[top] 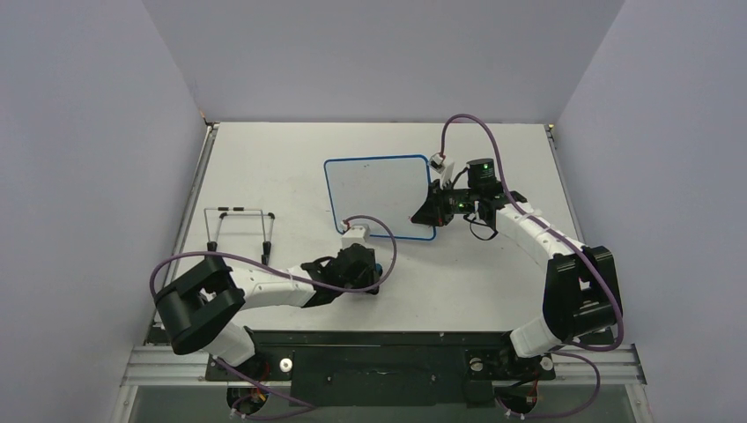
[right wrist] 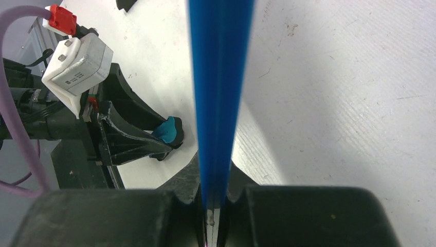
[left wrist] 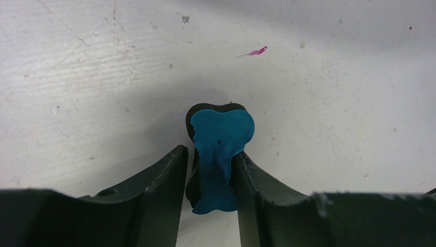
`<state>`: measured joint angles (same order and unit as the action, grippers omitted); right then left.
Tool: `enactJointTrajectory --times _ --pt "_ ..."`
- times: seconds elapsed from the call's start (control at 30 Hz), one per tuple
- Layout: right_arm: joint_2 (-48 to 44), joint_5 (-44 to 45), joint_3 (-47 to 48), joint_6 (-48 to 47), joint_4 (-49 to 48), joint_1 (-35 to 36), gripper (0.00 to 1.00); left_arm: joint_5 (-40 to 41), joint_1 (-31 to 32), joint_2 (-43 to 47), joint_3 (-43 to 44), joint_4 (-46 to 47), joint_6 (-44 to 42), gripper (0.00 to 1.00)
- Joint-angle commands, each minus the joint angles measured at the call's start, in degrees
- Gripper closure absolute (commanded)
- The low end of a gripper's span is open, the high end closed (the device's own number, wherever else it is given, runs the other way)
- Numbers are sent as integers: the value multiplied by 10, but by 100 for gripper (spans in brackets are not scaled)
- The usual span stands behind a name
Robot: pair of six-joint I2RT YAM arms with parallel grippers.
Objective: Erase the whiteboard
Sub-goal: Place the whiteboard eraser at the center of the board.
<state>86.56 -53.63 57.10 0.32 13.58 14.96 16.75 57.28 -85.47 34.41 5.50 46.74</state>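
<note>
The whiteboard (top: 379, 194) is a white panel with a thin blue rim, and no writing shows on it in the top view. My right gripper (top: 429, 210) is shut on its right edge; in the right wrist view the blue rim (right wrist: 221, 77) runs straight up from between the jaws of that gripper (right wrist: 215, 172). A blue-and-black eraser (left wrist: 221, 154) lies on the table between the fingers of my left gripper (left wrist: 211, 152). The right finger touches it and a narrow gap shows at the left finger. That left gripper (top: 374, 278) sits just below the board's lower corner, and the eraser (right wrist: 168, 129) peeks out beneath it.
A thin wire stand (top: 240, 229) sits on the table's left half. A small magenta mark (left wrist: 255, 51) is on the scuffed white tabletop ahead of the eraser. Grey walls close in on both sides and the back.
</note>
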Motion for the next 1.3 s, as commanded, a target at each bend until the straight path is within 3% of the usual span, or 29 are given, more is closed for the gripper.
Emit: enactJointTrajectory --times 0.0,0.67,0.9,1.03,1.13,1.2,1.27 --pt "-27 19 -3 -13 -28 -8 100 20 -1 -15 36 -54 -9 63" --pt "-26 10 -3 -11 -29 -8 100 -25 -6 -2 77 -101 -54 47" --pt "-26 8 -2 -13 -27 -8 100 -51 -17 84 63 -67 -100 45" --pt "-27 9 -3 -23 -21 -8 100 -101 -73 182 7 2 -131 43" --pt "-25 11 -1 -33 -14 -7 100 -182 -146 248 -27 46 -162 42" --pt "-23 12 1 -45 -6 -6 100 -230 -187 286 -40 56 -203 42" --pt "-22 15 8 -68 12 -3 100 -278 -225 325 -35 50 -310 42"
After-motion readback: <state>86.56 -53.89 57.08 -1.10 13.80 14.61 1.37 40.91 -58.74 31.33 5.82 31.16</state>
